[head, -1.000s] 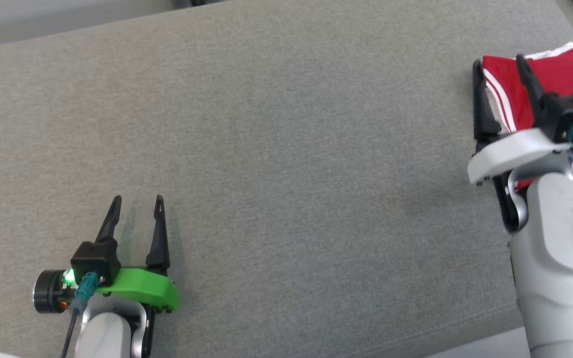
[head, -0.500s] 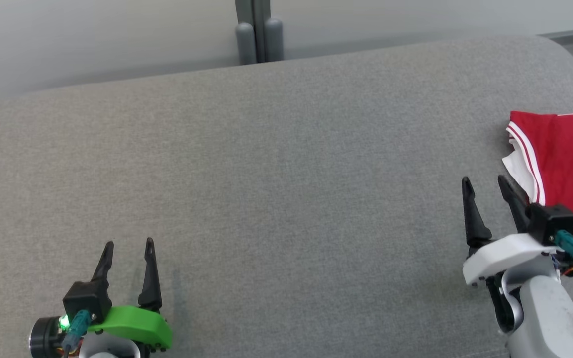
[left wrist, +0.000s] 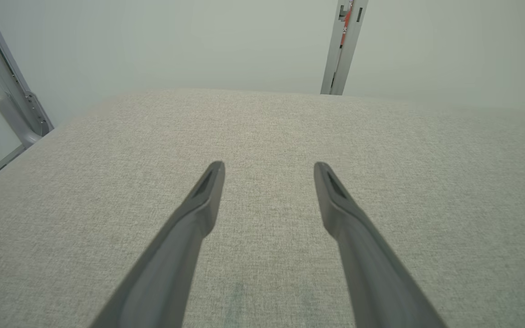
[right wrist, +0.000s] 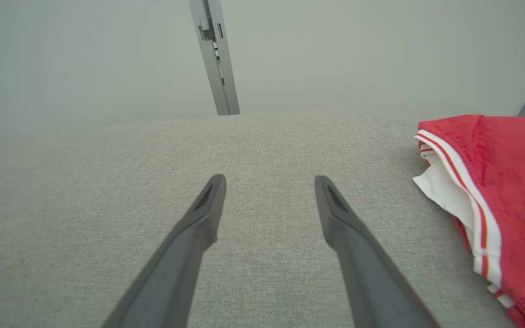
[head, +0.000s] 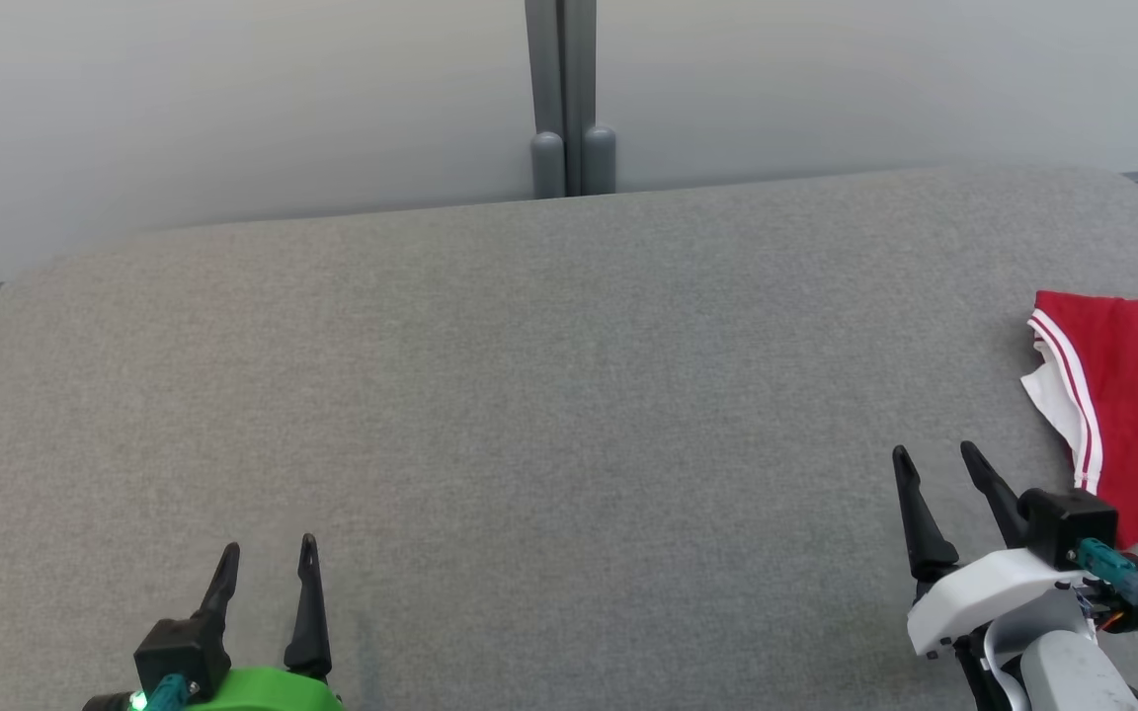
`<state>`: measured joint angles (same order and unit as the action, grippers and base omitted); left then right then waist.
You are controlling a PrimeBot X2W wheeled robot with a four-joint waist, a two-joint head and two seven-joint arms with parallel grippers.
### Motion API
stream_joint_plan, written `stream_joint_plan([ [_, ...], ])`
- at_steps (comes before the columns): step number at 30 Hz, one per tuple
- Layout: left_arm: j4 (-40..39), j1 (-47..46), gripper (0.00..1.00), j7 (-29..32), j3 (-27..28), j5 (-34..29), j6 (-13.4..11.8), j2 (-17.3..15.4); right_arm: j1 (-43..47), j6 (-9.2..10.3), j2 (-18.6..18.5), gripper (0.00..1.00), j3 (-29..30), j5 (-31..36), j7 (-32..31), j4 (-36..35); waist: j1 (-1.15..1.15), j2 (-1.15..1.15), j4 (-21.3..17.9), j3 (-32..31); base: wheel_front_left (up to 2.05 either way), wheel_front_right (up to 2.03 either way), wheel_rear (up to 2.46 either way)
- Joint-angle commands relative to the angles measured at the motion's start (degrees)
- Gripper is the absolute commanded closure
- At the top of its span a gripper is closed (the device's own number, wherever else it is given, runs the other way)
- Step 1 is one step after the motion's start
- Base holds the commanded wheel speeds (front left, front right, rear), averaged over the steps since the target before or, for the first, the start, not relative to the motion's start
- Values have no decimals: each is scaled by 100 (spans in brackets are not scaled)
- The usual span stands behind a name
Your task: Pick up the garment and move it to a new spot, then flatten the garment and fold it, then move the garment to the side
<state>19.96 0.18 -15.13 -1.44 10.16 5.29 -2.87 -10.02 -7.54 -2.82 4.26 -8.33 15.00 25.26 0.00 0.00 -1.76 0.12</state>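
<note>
1. The garment (head: 1137,415), red with white and red striped trim, lay at the far right of the grey fabric worktop (head: 569,395), partly cut off by the edge of the head view. It looked folded and set aside, so the task seemed close to done.
2. In the right wrist view a white inner layer poked out from under the trim at the garment's (right wrist: 508,182) left corner, which suggested the fold was loose there.
3. The right gripper (head: 934,450) sat near the garment's left side without touching it, fingers spread and holding nothing.
4. The left gripper (head: 271,543) was well apart at the lower left, also spread wide and empty over bare fabric.
5. The main risk was the right arm: a swing toward the right could have caught the protruding white layer with a finger and pulled the fold open.
6. How much of the garment rested near or past the worktop's right edge could not be told, so a nudge that way might have slid it off.
7. Beyond the worktop stood a pale wall (head: 233,99) with a grey post (head: 569,99), clear of both arms.
</note>
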Motion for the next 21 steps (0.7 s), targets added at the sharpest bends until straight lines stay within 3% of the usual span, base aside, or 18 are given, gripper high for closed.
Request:
stream_joint_plan([
  [1, -21, 95, 0, 2, 24, 54, -22, -13, 78, 12, -24, 0, -20, -37, 22, -29, 0, 0, 77, -54, 0, 0, 0],
  [3, 7, 118, 0, 2, 6, 149, 26, -12, 84, 12, -22, 0, -47, -63, 22, -43, 0, 0, 107, -60, 0, 0, 0],
  [4, 22, 52, 100, 0, -5, 136, 25, 0, 17, 0, 1, 100, -57, -33, 0, -24, 0, 0, 90, -46, 0, 0, 0],
  [8, 194, 46, 100, 40, 8, 217, 27, 20, 46, 0, 45, 100, -37, -104, -50, 121, 0, 0, 102, -51, 0, 0, 0],
  [21, 71, -103, 100, 415, 154, 1586, 62, 14, 77, 1, 34, 100, 22, -1527, -429, -78, 0, 0, 110, -48, 0, 0, 0],
])
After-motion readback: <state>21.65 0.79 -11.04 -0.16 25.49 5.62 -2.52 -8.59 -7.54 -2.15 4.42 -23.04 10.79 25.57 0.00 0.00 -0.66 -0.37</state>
